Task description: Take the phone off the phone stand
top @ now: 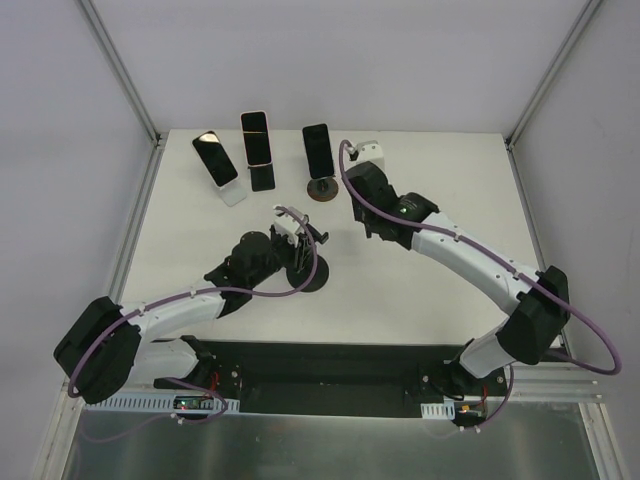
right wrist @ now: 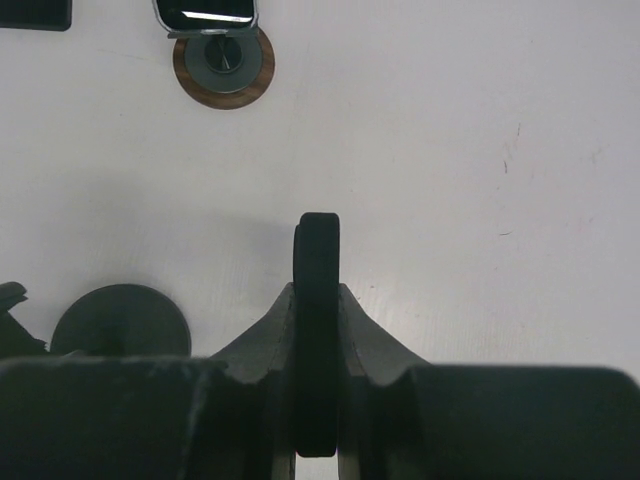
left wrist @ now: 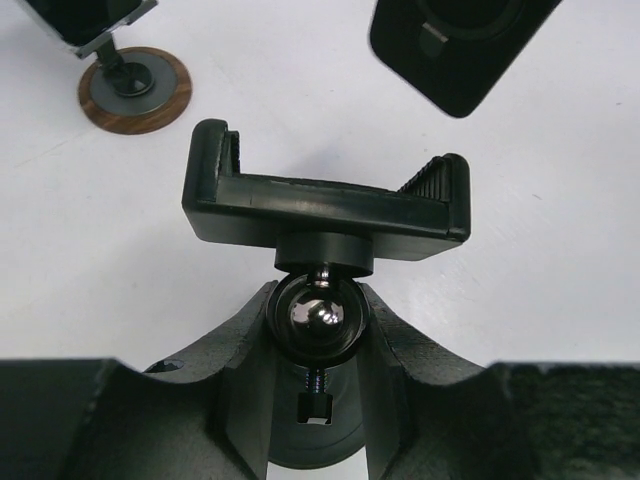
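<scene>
Right claw point(right wrist: 317, 305) pinches the phone point(right wrist: 317, 250) edge-on, so we could drop it on the desk point(right wrist: 480, 150); left claw point(left wrist: 318, 300) clamps the phone stand point(left wrist: 325, 205) by its slick ball point(left wrist: 318, 318), which may twist.

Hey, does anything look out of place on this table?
The black clamp stand in the left tool is empty, unlike the three back stands, each holding a phone. Nothing looks damaged or spilled.

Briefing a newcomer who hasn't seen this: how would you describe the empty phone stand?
On the white table, look nearer than the three phones along the far edge. The round-based black stand there, held by the left gripper, alone has an empty clamp.
</scene>
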### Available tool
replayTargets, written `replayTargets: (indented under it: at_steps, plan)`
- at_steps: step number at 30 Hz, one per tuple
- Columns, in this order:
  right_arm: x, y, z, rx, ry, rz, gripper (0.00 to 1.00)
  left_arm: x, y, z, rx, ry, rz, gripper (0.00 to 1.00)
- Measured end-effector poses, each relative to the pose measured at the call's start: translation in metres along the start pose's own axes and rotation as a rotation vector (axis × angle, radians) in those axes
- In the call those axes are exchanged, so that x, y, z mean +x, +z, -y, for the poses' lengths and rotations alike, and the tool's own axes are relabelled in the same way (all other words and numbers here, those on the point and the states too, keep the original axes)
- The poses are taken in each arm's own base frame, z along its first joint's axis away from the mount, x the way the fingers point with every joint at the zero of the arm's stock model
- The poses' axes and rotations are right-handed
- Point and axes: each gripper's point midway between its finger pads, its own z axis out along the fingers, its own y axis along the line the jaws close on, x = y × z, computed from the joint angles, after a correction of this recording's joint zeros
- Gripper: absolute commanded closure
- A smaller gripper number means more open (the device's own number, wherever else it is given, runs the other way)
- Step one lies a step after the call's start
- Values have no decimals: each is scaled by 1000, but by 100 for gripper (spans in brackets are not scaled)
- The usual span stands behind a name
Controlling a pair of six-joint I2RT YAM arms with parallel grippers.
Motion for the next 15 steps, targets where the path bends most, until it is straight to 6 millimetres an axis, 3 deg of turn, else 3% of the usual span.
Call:
replayTargets:
  at_steps: [4, 9, 11, 15]
  plan:
    - [3, 5, 11, 17, -24, 3, 99, 0, -2, -9, -49, 12, -5, 100]
    - [36, 3, 48, 73, -44, -45, 99, 0, -7, -25, -115, 7, -11, 100]
    - [48, 1, 63, 97, -42, -62, 99, -1, -12, -42, -171, -4, -12, 100]
    - [62, -5, 89, 135, -20, -78, 99, -3, -28, -95, -329, -41, -18, 100]
